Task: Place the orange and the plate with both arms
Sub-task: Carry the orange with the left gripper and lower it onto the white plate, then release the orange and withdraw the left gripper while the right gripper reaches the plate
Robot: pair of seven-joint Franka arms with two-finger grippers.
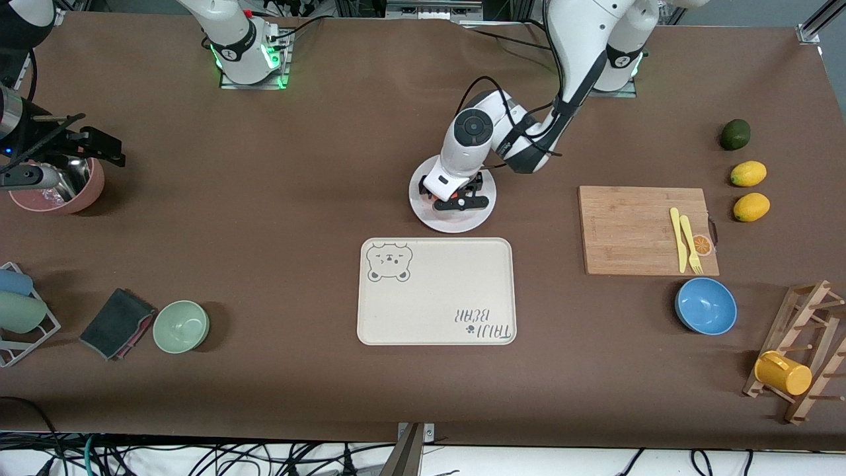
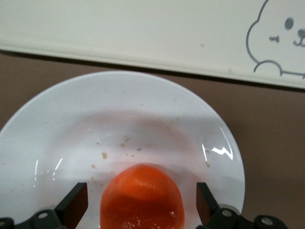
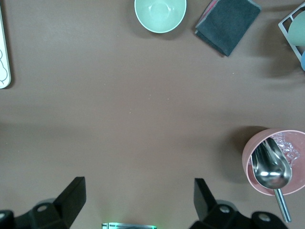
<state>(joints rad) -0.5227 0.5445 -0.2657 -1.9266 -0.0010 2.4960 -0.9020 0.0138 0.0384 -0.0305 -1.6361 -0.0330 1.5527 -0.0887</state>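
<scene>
1. Low and centre in the front view lies the cream tray (image 1: 436, 291). It reads "TAIJI BEAR", upside down to this camera, with a bear face drawn in its upper left corner.
2. Just above the tray in that frame sits the plate (image 1: 423, 215), on the desk (image 1: 277, 198). The orange (image 2: 141, 198) rests on the plate.
3. The left pincer (image 1: 459, 200) hangs low over the plate, its fingers (image 2: 72, 206) spread wide on either side of the orange with clear gaps, so nothing is gripped.
4. Judging by this, the orange has been set down and let go. The next move calls for lifting the left pincer straight up so it does not knock the fruit.
5. At the frame's left edge the right pincer (image 3: 138, 202) waits, wide and empty, over bare desk beside a pink bowl (image 1: 82, 192) with a metal scoop.
</scene>
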